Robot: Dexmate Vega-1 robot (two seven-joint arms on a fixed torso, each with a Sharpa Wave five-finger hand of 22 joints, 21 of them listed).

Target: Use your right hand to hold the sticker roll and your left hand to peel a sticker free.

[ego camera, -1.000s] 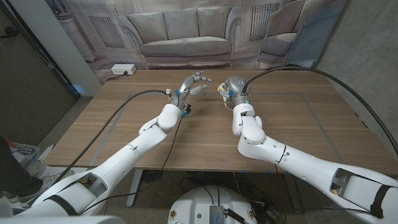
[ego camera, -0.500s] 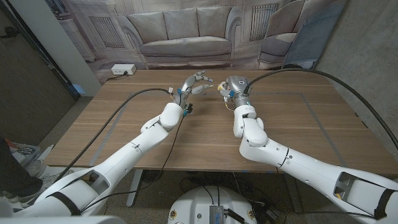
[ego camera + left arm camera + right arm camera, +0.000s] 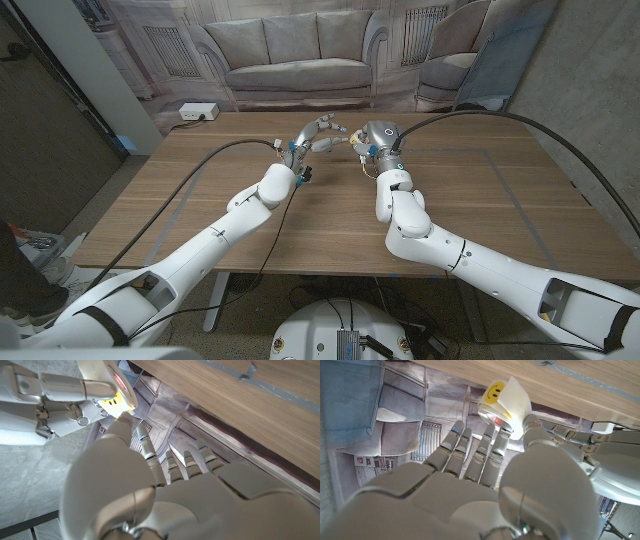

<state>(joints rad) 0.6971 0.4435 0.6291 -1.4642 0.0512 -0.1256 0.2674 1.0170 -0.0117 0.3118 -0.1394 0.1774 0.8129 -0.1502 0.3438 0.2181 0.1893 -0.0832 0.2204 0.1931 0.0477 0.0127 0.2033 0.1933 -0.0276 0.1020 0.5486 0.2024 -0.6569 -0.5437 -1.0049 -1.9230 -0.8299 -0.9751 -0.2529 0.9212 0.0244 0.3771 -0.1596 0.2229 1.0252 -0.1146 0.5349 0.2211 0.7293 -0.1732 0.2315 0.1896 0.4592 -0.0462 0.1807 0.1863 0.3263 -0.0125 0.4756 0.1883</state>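
Observation:
The sticker roll [image 3: 504, 397] is a white roll of tape with a yellow smiley sticker on it. My right hand [image 3: 373, 137] holds it up above the far middle of the table, pinched between thumb and fingertips [image 3: 496, 435]. In the left wrist view the roll [image 3: 119, 403] shows its yellow edge in the right hand [image 3: 60, 395]. My left hand [image 3: 317, 134] is raised just left of the roll with its fingers spread. Its thumb tip [image 3: 123, 422] reaches up to the roll's edge and seems to touch it. I see no sticker held between the left fingers.
The wooden table [image 3: 470, 200] has grey tape lines on it. A white power strip [image 3: 195, 113] lies at the far left corner. Black cables run along both arms. A printed sofa backdrop [image 3: 300, 50] hangs behind the table.
My left hand has moved right and closed the gap to the roll. The right hand has shifted slightly away from me, still holding the roll.

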